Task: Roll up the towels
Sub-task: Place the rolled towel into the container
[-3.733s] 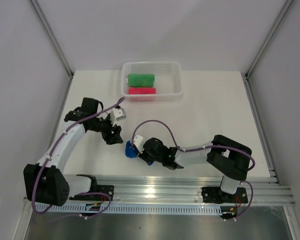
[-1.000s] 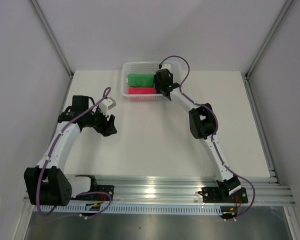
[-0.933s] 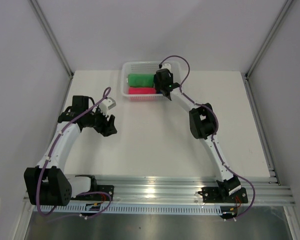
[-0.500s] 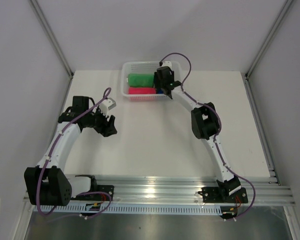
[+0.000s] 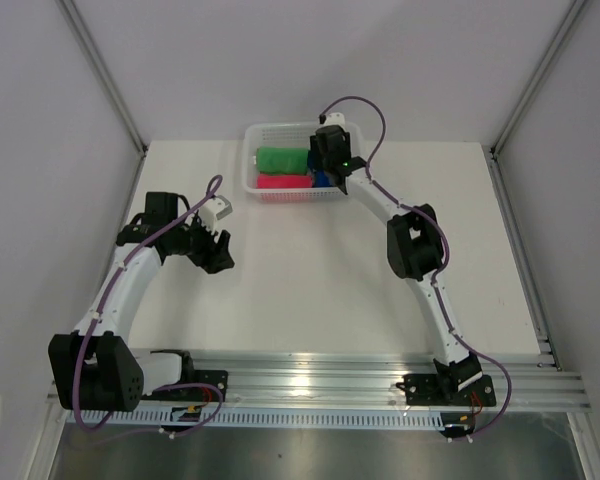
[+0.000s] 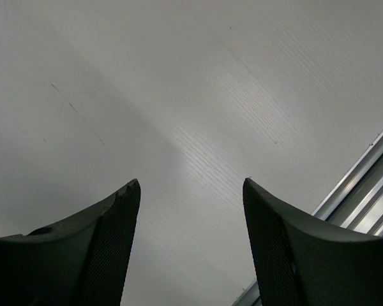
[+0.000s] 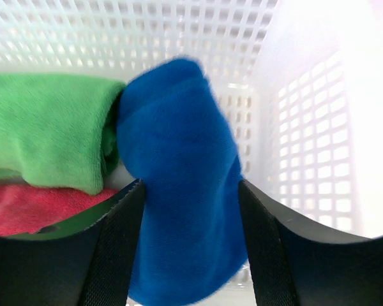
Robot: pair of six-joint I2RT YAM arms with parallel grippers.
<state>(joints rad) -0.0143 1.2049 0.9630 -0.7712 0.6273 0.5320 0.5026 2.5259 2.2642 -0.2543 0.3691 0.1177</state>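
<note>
Three rolled towels are in the white mesh basket (image 5: 352, 140). The green towel (image 5: 280, 158) lies at the back and the pink towel (image 5: 283, 182) in front. The blue towel (image 5: 322, 181) stands at their right ends. In the right wrist view, the blue towel (image 7: 175, 159) is blurred between the fingers of my right gripper (image 7: 191, 185), leaning against the green towel (image 7: 51, 127) above the pink towel (image 7: 25, 213). My right gripper (image 5: 327, 177) is open around it. My left gripper (image 5: 218, 256) hangs open over bare table, nothing between its fingers (image 6: 115, 242).
The basket's right wall (image 7: 306, 127) is close beside my right finger. A metal rail (image 5: 310, 385) runs along the near table edge and shows in the left wrist view as the rail (image 6: 364, 191). Grey walls enclose the white table (image 5: 310, 270).
My right arm carried the blue towel from the near table to the basket. In the last second its wrist drew back slightly and the jaws are now closing. The left arm stayed still.
</note>
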